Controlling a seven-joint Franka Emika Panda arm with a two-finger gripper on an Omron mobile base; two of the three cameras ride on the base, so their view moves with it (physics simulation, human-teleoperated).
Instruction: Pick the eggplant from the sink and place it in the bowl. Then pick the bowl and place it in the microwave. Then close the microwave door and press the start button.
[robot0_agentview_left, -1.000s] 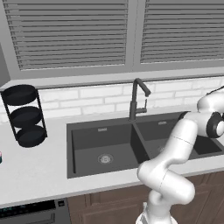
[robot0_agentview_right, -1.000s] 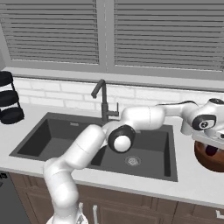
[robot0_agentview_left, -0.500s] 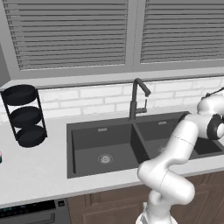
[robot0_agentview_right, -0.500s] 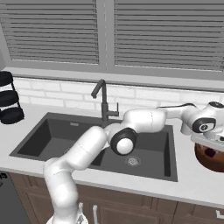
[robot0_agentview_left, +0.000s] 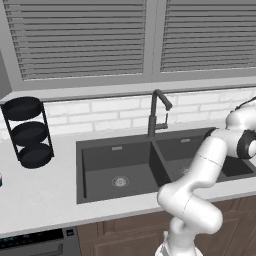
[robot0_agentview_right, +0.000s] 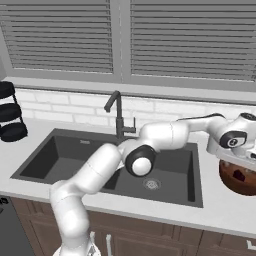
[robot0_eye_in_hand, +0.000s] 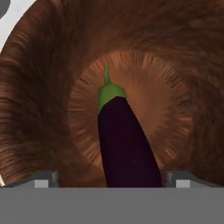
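In the hand view the dark purple eggplant (robot0_eye_in_hand: 124, 144) lies inside the reddish-brown wooden bowl (robot0_eye_in_hand: 39, 100), its green stem cap pointing away from me over the bowl's floor. My gripper (robot0_eye_in_hand: 113, 179) stands open around its near end; the right fingertip (robot0_eye_in_hand: 179, 179) is close to it and the left one stands clearly apart. From the right base view, the gripper (robot0_agentview_right: 240, 161) hangs just over the bowl (robot0_agentview_right: 239, 184), which sits on the counter right of the sink (robot0_agentview_right: 60, 160). The microwave and its door are out of view.
The dark double-basin sink (robot0_agentview_left: 115, 160) with its gooseneck faucet (robot0_agentview_left: 156, 112) lies in front of the base. A black tiered rack (robot0_agentview_left: 27, 132) stands on the counter at the far left. The arm stretches across the right basin toward the bowl.
The arm and hand have hardly shifted over the bowl; the bowl has moved slightly left and the eggplant lies lower in it.
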